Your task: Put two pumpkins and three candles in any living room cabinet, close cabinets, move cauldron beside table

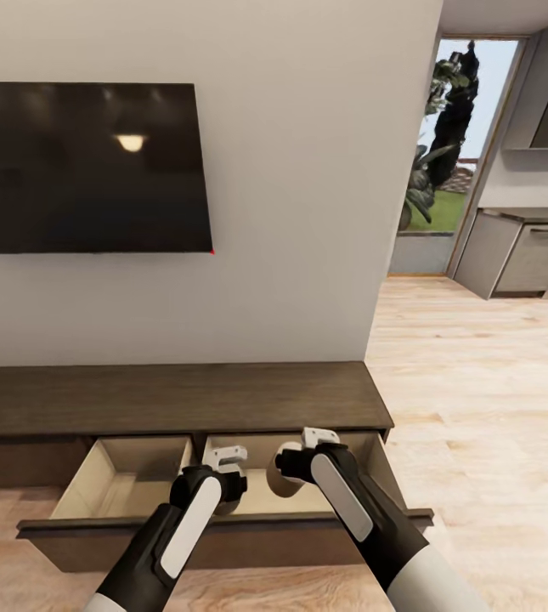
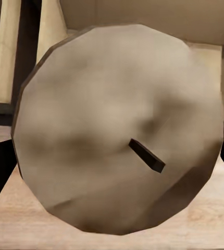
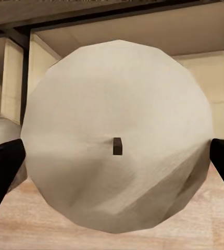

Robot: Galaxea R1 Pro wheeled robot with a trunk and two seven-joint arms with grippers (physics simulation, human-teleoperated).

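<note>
With each hand clamped on a candle, left hand [image 1: 225, 466] on the tan candle [image 2: 117, 130] and right hand [image 1: 307, 450] on the pale candle [image 3: 117, 138], both over the open drawer [image 1: 121, 489], lower well inside before releasing.

I count two stubby candles: one tan-brown round candle [image 2: 117, 130] and one pale grey round candle [image 3: 117, 135]. I count one long dark brown wooden cabinet [image 1: 172, 399] with two pale-lined open drawer compartments, and one black wall-mounted TV [image 1: 87, 166].
</note>
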